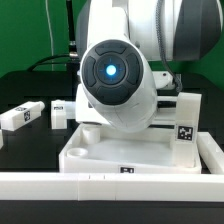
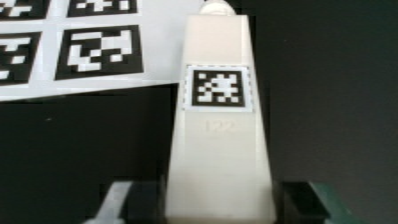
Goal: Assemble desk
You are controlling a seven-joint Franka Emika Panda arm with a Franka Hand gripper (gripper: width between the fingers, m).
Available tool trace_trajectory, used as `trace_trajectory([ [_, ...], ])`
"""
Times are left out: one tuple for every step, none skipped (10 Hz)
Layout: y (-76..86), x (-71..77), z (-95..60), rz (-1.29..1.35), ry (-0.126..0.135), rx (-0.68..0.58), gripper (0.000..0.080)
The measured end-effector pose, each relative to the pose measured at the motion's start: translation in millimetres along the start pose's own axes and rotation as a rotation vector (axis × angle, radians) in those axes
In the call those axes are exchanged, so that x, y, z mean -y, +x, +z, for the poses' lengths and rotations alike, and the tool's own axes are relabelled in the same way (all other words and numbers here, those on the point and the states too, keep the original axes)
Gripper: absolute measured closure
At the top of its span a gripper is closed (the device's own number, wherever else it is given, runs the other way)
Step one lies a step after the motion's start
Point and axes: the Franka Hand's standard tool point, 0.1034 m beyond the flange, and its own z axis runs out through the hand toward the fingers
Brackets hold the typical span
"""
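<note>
A low white border wall runs across the front of the black table, and a green backdrop stands behind. The marker board lies flat on the table, showing several black-and-white tags.

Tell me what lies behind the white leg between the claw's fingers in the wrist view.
The marker board shows beside the white leg, on the dark table. Whatever lies directly behind the leg is covered by it.

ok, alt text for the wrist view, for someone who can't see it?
A white desk leg fills the centre and runs lengthwise away from the camera, its near end gripped between the tool's two fingers. A black-and-white tag sits on its face. Beside it the marker board lies on the black table.
</note>
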Motion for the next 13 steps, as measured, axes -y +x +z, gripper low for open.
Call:
trace_trajectory([
  [-10.2, 0.0, -14.5, -0.011, 0.004, 0.005, 0.0515],
  [-19.2, 1.6, -30.3, -0.032, 0.007, 0.009, 0.0515],
  [-24.1, 2.4, -45.3, -0.044, 0.011, 0.01, 0.0515],
  [-26.5, 3.6, -56.4, -0.053, 0.012, 0.009, 0.0515],
  [-21.8, 4.1, -56.7, -0.053, 0.012, -0.01, 0.0515],
  [-21.5, 3.7, -55.8, -0.052, 0.012, -0.009, 0.0515],
  [-21.4, 3.7, -55.9, -0.052, 0.012, -0.01, 0.0515],
  [-20.7, 3.7, -55.8, -0.052, 0.012, -0.012, 0.0515],
  [-22.6, 2.4, -58.5, -0.055, 0.014, -0.002, 0.0515],
  [-27.6, 2.6, -72.7, -0.061, 0.017, -0.002, 0.0515],
  [-31.4, 3.5, -90.4, -0.069, 0.018, -0.009, 0.0515],
  [-28.1, 4.7, -103.1, -0.075, 0.019, -0.039, 0.0515],
  [-20.2, 6.0, -104.3, -0.073, 0.021, -0.093, 0.0515],
])
